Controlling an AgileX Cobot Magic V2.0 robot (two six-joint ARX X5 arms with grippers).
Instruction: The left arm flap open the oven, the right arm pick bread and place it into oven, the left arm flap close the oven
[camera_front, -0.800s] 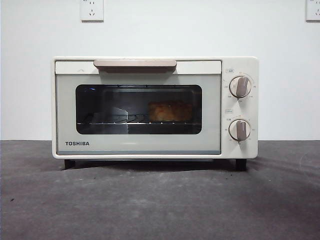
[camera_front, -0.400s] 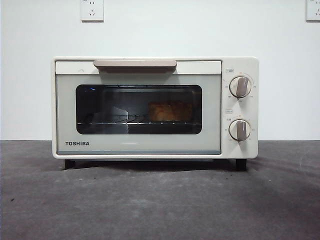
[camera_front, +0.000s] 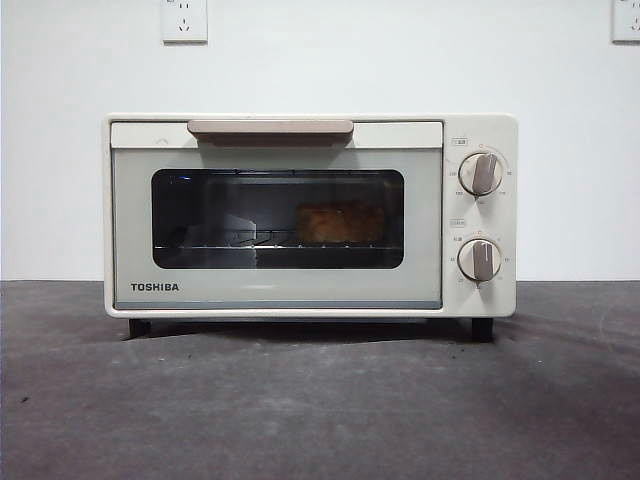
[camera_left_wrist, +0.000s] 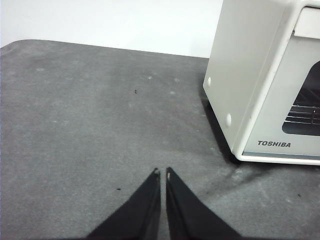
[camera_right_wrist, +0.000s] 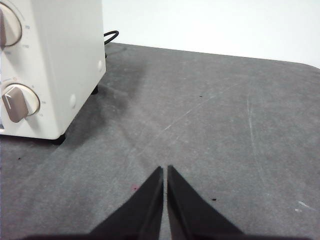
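Note:
The cream-white TOSHIBA oven (camera_front: 310, 215) stands on the dark table with its door shut and the beige handle (camera_front: 270, 128) at the top. Through the dark window the golden-brown bread (camera_front: 340, 223) lies on the wire rack, right of centre. My left gripper (camera_left_wrist: 162, 173) is shut and holds nothing; it hovers over the table off the oven's (camera_left_wrist: 260, 85) left side. Off the oven's (camera_right_wrist: 50, 65) knob side, my right gripper (camera_right_wrist: 165, 169) is shut with nothing in it. Neither arm shows in the front view.
Two round knobs (camera_front: 481, 173) (camera_front: 480, 260) sit on the oven's right panel. A black power cord (camera_right_wrist: 111, 36) runs behind the oven. Wall sockets (camera_front: 184, 20) hang on the white wall. Grey table surface spreads on both sides and in front.

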